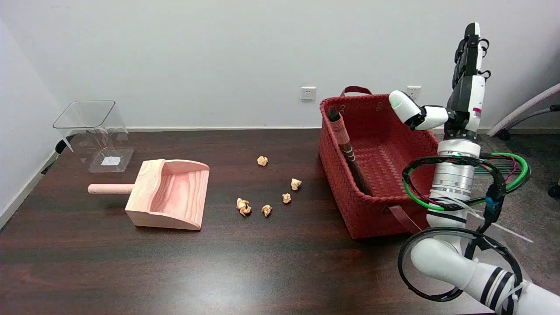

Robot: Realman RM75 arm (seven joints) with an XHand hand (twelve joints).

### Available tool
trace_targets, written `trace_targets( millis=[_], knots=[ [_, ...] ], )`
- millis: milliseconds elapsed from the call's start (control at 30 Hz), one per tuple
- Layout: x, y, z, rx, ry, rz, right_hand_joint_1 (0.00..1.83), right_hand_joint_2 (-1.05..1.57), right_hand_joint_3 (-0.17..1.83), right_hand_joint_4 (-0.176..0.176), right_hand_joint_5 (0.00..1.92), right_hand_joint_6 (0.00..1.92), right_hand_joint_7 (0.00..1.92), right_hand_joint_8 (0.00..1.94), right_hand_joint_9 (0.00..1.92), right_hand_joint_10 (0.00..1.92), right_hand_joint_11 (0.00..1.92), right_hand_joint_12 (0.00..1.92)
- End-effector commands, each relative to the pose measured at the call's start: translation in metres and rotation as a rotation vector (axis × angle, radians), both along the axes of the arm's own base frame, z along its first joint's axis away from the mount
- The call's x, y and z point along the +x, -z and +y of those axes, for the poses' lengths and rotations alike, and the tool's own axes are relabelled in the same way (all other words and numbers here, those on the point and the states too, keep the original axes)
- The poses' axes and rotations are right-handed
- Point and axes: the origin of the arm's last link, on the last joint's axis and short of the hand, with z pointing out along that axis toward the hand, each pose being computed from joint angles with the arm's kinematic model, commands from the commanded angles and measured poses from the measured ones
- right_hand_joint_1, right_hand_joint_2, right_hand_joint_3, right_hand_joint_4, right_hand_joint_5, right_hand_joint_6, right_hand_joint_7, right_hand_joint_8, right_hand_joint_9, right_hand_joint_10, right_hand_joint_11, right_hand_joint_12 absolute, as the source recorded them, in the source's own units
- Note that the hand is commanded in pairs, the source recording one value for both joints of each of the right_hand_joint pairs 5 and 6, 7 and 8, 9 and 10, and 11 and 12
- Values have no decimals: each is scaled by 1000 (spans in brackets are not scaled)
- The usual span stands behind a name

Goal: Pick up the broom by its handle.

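The broom [348, 148] lies inside the red woven basket [341, 183], leaning along its left wall. Its dark handle end, wrapped in reddish cord, pokes up at the basket's far left corner. Its brush end is hidden low in the basket. My right hand [457, 89] is raised upright above the basket's right rim, fingers stretched up and thumb sticking out to the left over the basket. It holds nothing and is well apart from the broom.
A wooden dustpan [168, 194] with a round handle lies at the left. Several crumpled paper balls [267, 192] are scattered between it and the basket. A clear plastic bin [94, 133] stands at the far left. An office chair [529, 109] is behind the arm.
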Motion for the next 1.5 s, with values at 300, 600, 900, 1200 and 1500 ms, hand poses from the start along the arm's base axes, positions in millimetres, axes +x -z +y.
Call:
trace_targets(
  millis=[300, 600, 900, 1200, 1500],
  knots=[
    [-4, -5, -7, 2, 30, -32, 985, -257, 1080, 0, 6, 6, 0, 0, 6, 6, 6, 6],
    [-6, 14, -3, 81, 53, -48, 988, -260, 1077, 0, 6, 6, 0, 0, 6, 6, 6, 6],
    [-1, 42, -1, 102, 103, 6, 1000, -258, 1066, 0, 0, 0, 0, 0, 0, 0, 0, 0],
    [-13, 55, -4, 151, 196, -6, 1001, -271, 1076, 0, 0, 0, 0, 0, 0, 0, 0, 0],
    [-16, 72, -16, 279, 281, -26, 1013, -317, 1092, 0, 0, 0, 0, 0, 0, 0, 0, 0]
  ],
)
